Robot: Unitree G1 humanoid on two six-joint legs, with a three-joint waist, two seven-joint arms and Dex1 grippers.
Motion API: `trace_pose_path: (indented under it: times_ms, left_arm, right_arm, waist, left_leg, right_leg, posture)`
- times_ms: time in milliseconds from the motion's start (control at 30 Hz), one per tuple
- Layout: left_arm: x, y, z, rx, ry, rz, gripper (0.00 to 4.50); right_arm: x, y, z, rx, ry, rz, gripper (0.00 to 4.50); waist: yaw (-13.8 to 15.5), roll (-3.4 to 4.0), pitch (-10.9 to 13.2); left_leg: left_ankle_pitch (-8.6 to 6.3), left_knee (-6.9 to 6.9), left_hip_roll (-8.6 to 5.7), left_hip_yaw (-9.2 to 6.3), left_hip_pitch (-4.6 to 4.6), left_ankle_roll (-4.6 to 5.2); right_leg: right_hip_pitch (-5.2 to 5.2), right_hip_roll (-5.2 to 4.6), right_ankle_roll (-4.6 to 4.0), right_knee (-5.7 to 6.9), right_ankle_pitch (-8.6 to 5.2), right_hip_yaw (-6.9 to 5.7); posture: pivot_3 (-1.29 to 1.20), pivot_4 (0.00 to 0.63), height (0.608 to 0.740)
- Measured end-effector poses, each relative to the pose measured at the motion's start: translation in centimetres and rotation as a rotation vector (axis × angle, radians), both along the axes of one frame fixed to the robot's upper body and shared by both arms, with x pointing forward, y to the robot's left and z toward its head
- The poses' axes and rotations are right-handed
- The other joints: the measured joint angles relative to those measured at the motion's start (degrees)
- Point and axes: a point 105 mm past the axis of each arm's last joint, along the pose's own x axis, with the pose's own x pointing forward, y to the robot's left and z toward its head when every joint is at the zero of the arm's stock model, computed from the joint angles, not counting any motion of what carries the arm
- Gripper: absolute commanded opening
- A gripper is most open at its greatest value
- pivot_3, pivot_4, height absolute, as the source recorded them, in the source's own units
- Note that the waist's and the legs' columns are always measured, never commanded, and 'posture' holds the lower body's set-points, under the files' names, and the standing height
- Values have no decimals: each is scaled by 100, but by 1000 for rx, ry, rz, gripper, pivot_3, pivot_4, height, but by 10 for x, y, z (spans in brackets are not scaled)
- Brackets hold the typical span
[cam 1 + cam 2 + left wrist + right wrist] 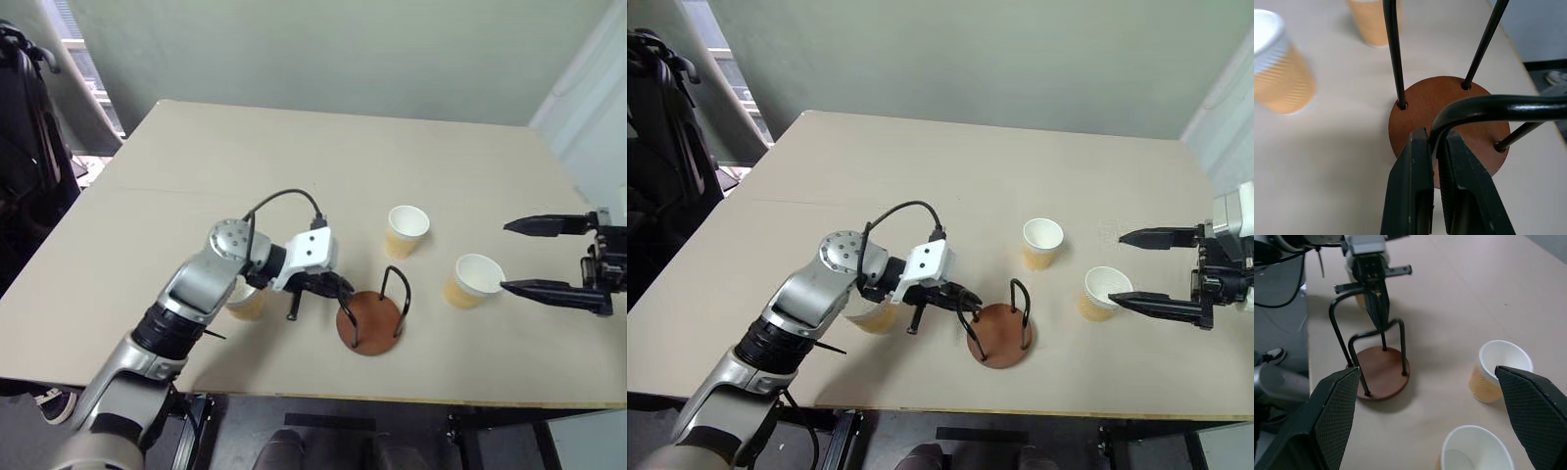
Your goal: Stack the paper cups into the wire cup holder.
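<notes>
Right now my left claw (1434, 147) is pinched tight on a loop of the wire cup holder (372, 318), steadying it at six o'clock on the desk (245, 166); my right claw (506, 257) gapes wide and empty, beside the nearest paper cup (472, 280) at three o'clock; next I judge it must close on that cup; a second cup (406, 230) stands at one o'clock of the holder, a third (245, 299) at nine.

We see one paper cup (245, 302) mostly hidden behind the left arm (201, 284). In the left wrist view, the wire cup holder (1449, 107) has its loops cut off by the edge.
</notes>
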Motion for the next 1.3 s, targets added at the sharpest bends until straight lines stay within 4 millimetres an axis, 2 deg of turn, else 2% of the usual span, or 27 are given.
trace_pose_path:
  times_ms: [167, 300, 333, 367, 433, 633, 833, 933, 1033, 1100, 1200, 1300]
  left_arm:
    - [6, 0, -1, 10, -91, -12, 31]
    - [11, -1, -2, 0, -118, 2, 31]
    - [12, -1, -2, 0, -119, 4, 603]
    - [13, 0, -3, 7, -124, 13, 810]
    - [15, 2, -9, 22, -110, 35, 1604]
    - [17, 0, -10, 28, -133, 45, 3476]
    - [23, 4, -5, 26, -176, 62, 3476]
    - [25, 16, 13, 0, -205, 77, 3476]
    - [18, 26, 35, -27, -233, 64, 3476]
    - [12, 36, 48, -34, -238, 67, 3476]
    - [2, 64, 72, -33, -271, 121, 3476]
    - [-13, 85, 85, -45, -261, 168, 3476]
  right_arm:
    - [0, 3, 0, 7, -3, 0, 4500]
    - [-1, 5, 0, 5, -5, 6, 4500]
    - [-1, 5, 0, 5, -6, 6, 4500]
    - [-1, 5, 0, 5, -7, 7, 4500]
    - [-1, 6, 0, 6, -5, 10, 4500]
    - [1, 9, -8, 18, 23, 23, 4500]
    - [5, 4, -18, -29, 37, -5, 4500]
    - [13, -3, -31, -103, 56, -45, 4500]
    - [20, -7, -45, -163, 78, -61, 4500]
    - [27, -9, -57, -224, 88, -75, 4500]
    - [41, -11, -70, -289, 87, -99, 4500]
    - [50, -10, -82, -324, 100, -98, 4500]
  waist:
    - [12, 4, -2]
    - [14, 4, -2]
    - [12, 4, -2]
    - [8, 4, -2]
    - [-7, 4, -2]
    - [-8, 4, -2]
    - [-6, 3, -2]
    - [-11, 3, -2]
    - [-24, 3, -2]
    - [-41, 3, -2]
    - [-100, 3, -2]
    - [-128, 3, -2]
  left_leg:
    - [0, 0, 0, -7, 7, 1]
    - [-6, 1, -4, -9, 50, 13]
    - [-6, 0, -6, -8, 58, 14]
    - [-7, 0, -9, -7, 67, 15]
    - [-7, -1, -9, -5, 70, 16]
    - [-7, -4, -10, -2, 66, 15]
    - [-8, -5, -9, -4, 63, 15]
    - [-8, -9, -7, -6, 64, 16]
    - [-8, -13, -7, -4, 63, 16]
    - [-9, -15, -4, -8, 61, 17]
    - [-9, -23, 6, -28, 58, 18]
    - [-9, -28, 13, -34, 57, 18]
  right_leg:
    - [13, 0, 0, -1, 0, -2]
    - [61, -2, 1, -9, 0, -2]
    - [69, -2, 1, -10, 0, -2]
    - [77, -2, 0, -10, 0, -2]
    - [79, 0, -1, -9, -1, -2]
    - [75, 1, -2, -12, -2, -2]
    - [74, 0, -1, -14, -2, -1]
    - [72, 1, -1, -13, -2, -1]
    - [69, 1, -2, -13, -2, -1]
    - [65, 0, -1, -14, -2, 0]
    - [47, -1, -2, -10, -2, 6]
    - [41, -2, -3, -11, -3, 8]
  posture:
    - [0, 150, 740]
    - [0, 150, 740]
    - [0, 150, 740]
    - [0, 150, 740]
    - [0, 150, 740]
    - [0, 150, 740]
    - [0, 150, 740]
    - [0, 150, 740]
    - [0, 150, 740]
    - [0, 150, 740]
    - [0, 150, 740]
    - [0, 150, 740]
